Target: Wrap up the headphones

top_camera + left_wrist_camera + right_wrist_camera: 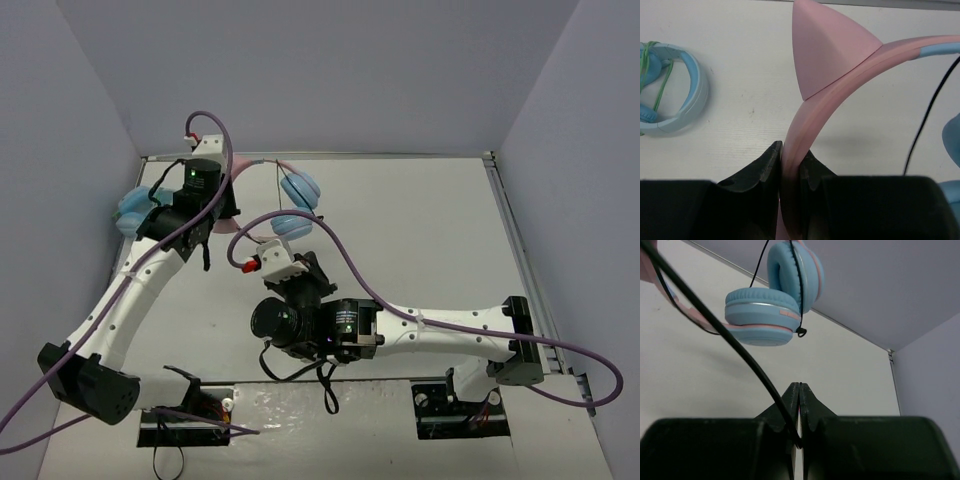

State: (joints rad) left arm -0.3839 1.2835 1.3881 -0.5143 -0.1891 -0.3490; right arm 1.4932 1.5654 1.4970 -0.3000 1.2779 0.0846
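The headphones have a pink cat-eared headband and light blue ear cups, and hang above the table at the back left. My left gripper is shut on the headband just below a cat ear; in the top view the left gripper is left of the cups. My right gripper is shut on the thin black cable, which runs up past the cups. In the top view the right gripper sits just below the cups.
An all-light-blue looped item lies by the left wall, also in the left wrist view. The back wall edge runs close behind the headphones. A rail borders the table's right side.
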